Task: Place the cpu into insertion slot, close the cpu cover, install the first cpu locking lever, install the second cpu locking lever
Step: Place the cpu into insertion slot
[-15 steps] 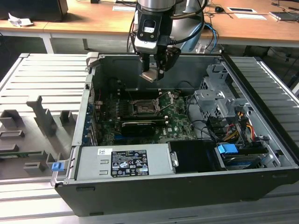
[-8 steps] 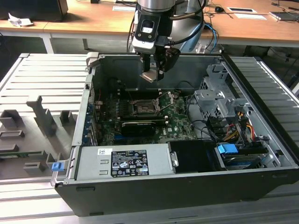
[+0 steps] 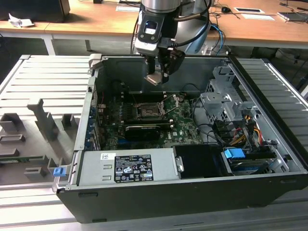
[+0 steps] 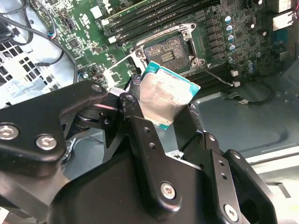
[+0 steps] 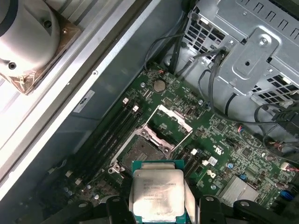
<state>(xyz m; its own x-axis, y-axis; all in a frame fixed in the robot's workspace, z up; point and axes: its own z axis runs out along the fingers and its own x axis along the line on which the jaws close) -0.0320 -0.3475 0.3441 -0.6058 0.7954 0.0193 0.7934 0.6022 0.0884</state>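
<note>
Step one, cpu [image 4: 163,100] placement | jaws clamped on cpu, aloft near open insertion slot [image 4: 170,53] | seating likely needs square alignment

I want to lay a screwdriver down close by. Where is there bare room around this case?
The slatted table on the exterior view's right of the case is bare. On that view's left, grey fixture blocks take part of it. Inside is crowded: cables beside the drive cage, and the gripper holds the cpu above the insertion slot.

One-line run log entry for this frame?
gripper: shut on cpu | cpu: held in air, apart from insertion slot | slot: empty | cpu cover: open
</note>
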